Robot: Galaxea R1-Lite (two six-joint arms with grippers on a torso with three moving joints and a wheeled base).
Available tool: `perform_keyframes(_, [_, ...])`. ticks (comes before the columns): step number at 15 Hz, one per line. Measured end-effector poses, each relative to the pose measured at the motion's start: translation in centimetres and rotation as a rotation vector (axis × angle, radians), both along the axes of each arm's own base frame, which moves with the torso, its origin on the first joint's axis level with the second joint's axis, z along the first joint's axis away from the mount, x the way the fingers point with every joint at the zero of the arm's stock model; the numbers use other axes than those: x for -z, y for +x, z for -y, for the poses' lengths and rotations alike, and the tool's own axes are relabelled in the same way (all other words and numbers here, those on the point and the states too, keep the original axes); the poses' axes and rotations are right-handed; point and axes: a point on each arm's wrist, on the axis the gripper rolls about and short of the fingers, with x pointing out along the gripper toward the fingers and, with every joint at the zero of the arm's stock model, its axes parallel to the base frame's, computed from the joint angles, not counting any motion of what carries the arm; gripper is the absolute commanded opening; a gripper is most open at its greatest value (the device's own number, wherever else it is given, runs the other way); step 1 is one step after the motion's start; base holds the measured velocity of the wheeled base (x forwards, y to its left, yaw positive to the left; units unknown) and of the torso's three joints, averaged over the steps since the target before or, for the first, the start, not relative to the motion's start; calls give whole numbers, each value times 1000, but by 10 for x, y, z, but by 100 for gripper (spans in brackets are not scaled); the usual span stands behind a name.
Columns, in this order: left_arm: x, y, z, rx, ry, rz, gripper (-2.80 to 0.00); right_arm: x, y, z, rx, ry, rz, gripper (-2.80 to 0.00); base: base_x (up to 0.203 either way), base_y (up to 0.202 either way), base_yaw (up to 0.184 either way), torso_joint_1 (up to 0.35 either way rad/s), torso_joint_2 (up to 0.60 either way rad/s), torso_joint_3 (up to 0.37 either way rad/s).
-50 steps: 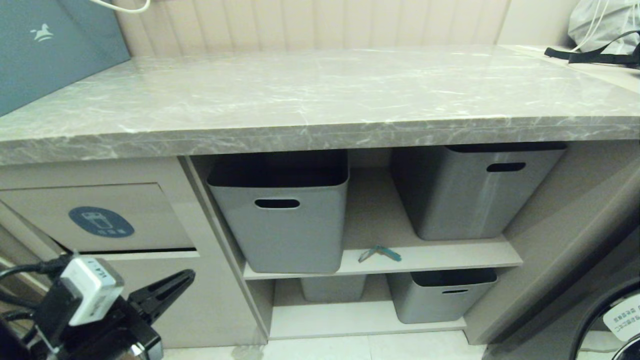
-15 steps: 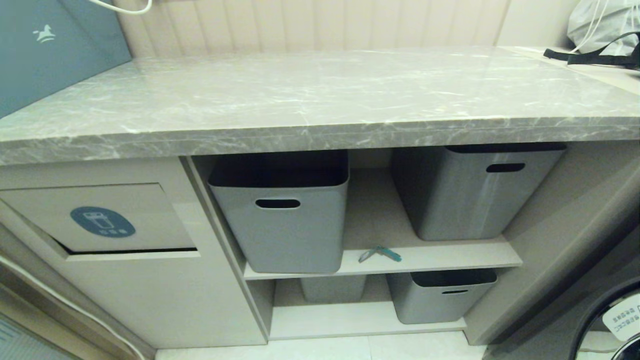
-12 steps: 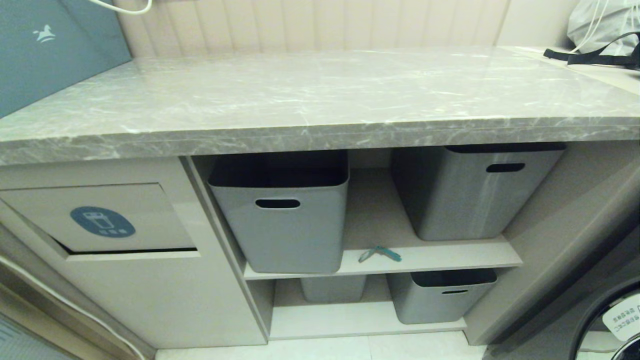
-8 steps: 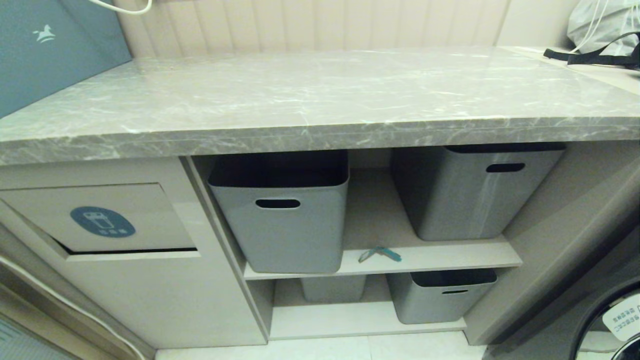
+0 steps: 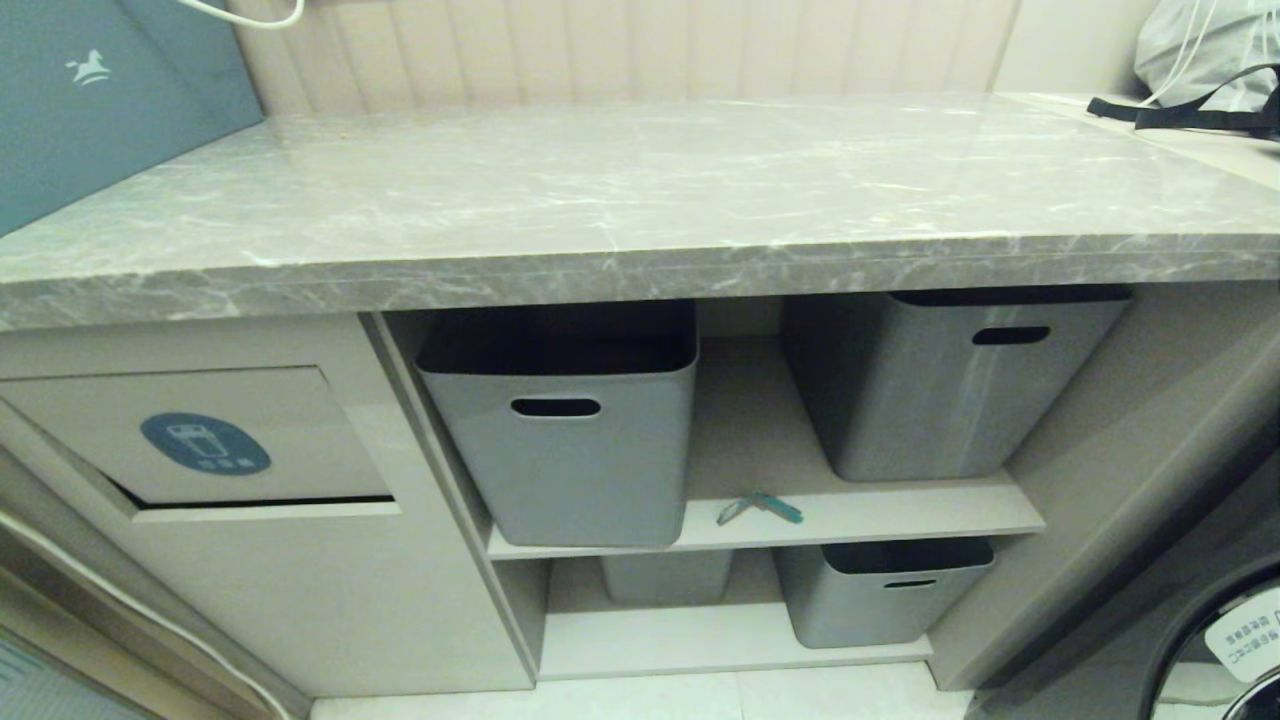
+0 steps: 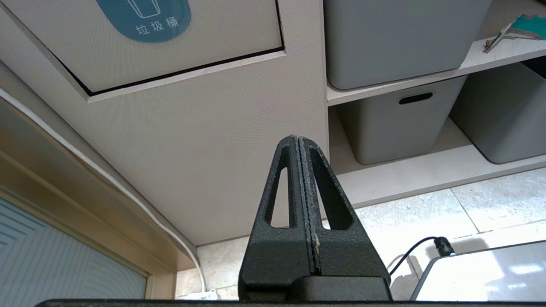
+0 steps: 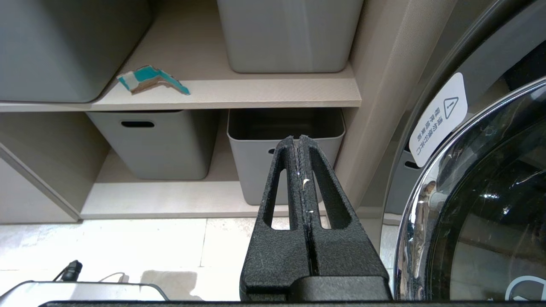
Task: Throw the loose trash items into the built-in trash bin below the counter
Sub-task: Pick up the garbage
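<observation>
From the head, the torn wrapper strip lies on the upper shelf between two grey tubs, well right of the trash bin flap; neither arm shows. The left wrist shows the left gripper low before the cabinet, jaws pressed together, empty. The right wrist shows the right gripper below the shelf, jaws likewise closed and empty.

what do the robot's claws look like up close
Both look alike: the left claw and the right claw are matte black, rough-textured plastic. Each finger is a tapering wedge with a long cut-out slot, and a fine ribbed edge runs along the inner face.
</observation>
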Motion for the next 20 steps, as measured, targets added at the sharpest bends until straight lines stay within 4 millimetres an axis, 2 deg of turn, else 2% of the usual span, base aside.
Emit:
perform_keyframes(3, [0,0,0,0,0,0,-280,0,0,0,0,0,0,-280,-34,0,1,4,1,1])
perform_keyframes(10, [0,0,0,0,-2,0,-280,0,0,0,0,1,0,-280,-183,0,1,1,4,1])
perform_keyframes(20, [0,0,0,-1,-3,0,-280,0,0,0,1,5,0,-280,0,0,0,0,0,0])
